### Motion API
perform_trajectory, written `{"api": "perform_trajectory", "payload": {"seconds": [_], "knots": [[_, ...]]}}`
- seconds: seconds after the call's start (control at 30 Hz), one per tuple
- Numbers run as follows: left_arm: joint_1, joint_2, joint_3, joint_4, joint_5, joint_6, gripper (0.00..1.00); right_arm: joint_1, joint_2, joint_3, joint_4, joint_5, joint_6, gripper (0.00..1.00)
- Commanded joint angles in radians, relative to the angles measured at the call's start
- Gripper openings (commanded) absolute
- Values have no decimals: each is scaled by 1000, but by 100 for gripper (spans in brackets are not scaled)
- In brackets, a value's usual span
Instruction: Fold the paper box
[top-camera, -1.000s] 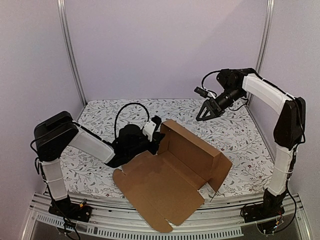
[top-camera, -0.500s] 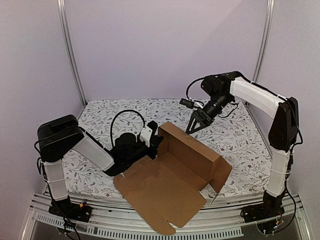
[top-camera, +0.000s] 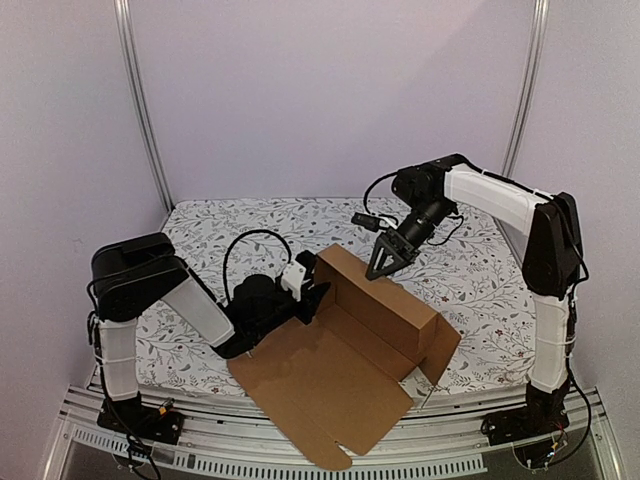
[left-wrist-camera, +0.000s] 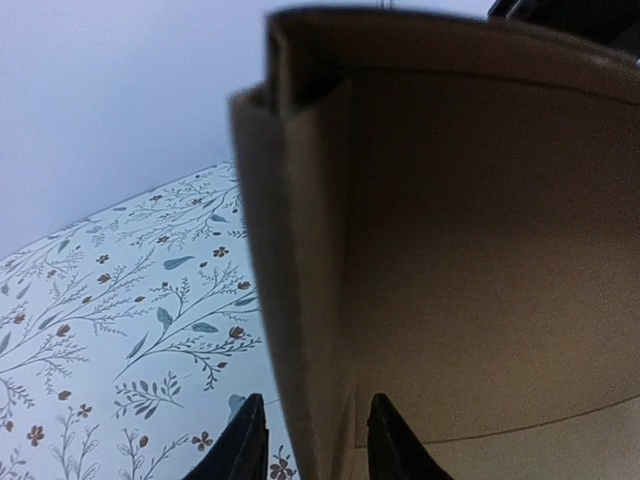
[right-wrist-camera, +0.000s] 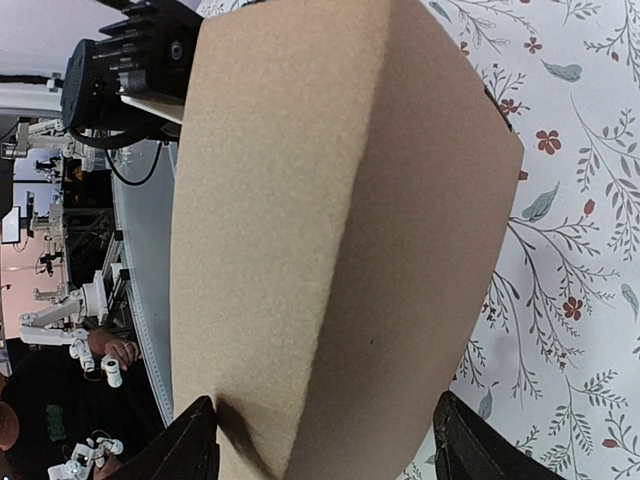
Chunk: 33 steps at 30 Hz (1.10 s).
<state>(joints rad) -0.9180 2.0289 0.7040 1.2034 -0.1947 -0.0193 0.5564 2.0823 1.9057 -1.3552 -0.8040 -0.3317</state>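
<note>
Wall-raising step: box (top-camera: 340, 370) half-formed on the counter (top-camera: 200, 235).
Left jaws open astride the side wall; right jaws closed on the rear wall. Next move likely: right jaws open and release that wall.

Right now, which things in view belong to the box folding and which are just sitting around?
Job in hand:
plain brown corrugated cardboard box, half folded
left tool, straddling a raised wall edge
right tool, closed on the back wall

Just there:
white floral table cover
silver metal frame posts
</note>
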Motion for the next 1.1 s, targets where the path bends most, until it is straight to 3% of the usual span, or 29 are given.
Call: {"api": "perform_trajectory", "payload": {"seconds": [0.0, 0.3, 0.47, 0.57, 0.87, 1.07], "knots": [[-2, 43, 14, 36, -6, 18, 36, 5, 37, 16, -85, 26, -29, 72], [9, 86, 79, 40, 37, 18, 31, 6, 59, 31, -112, -16, -49, 72], [9, 100, 110, 15, 27, 45, 8, 5, 67, 35, -121, -40, -53, 72], [8, 102, 107, 17, -4, 50, 0, 5, 64, 37, -131, -75, -60, 72], [-55, 140, 146, 20, -238, 65, 0, 41, 60, 28, -149, -190, -64, 75], [-68, 152, 106, 109, -184, 23, 0, 31, 68, 128, -155, -109, -38, 76]]}}
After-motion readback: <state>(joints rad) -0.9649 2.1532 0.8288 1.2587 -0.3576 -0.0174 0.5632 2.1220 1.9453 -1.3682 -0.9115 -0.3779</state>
